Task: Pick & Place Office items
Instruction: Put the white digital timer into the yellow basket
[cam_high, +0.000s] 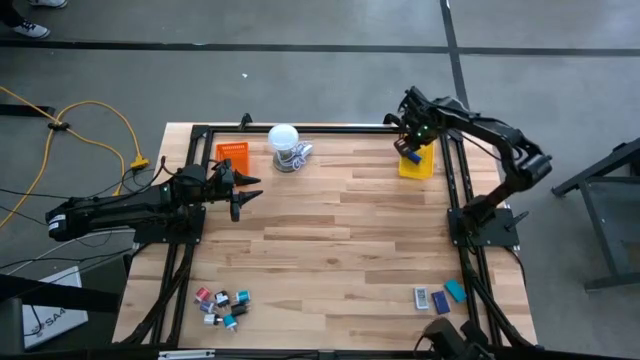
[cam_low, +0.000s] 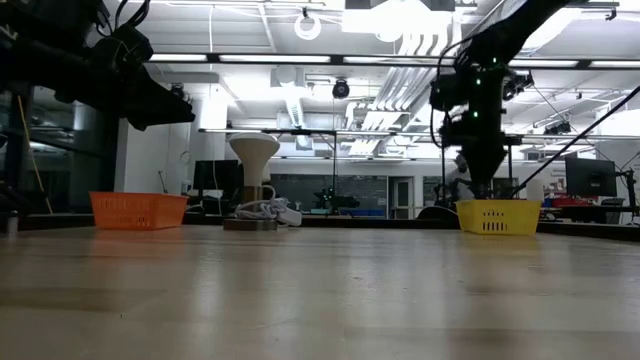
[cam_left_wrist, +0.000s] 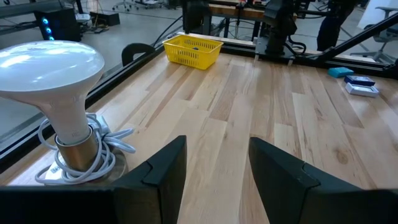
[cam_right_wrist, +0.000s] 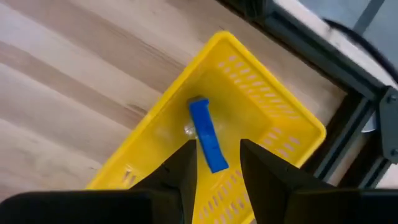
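Now my right fingers (cam_right_wrist: 214, 165) hang over the yellow tray (cam_right_wrist: 261, 99) at the worktop's far right corner, a little spread, with a blue block (cam_right_wrist: 207, 135) in the tray below the tips. They do not grip it. My left fingers (cam_left_wrist: 214, 171) are spread, empty, near the orange tray (cam_high: 232, 153). Other blocks (cam_high: 440, 296) lie at the near right edge, small bits (cam_high: 223, 305) at the near left.

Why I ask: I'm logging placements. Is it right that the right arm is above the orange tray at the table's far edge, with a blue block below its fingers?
Not quite: the tray is yellow, not orange. The right wrist view shows the right gripper over the yellow tray, the blue block in the tray below its fingers. The orange tray sits near the left arm, as the high view shows.
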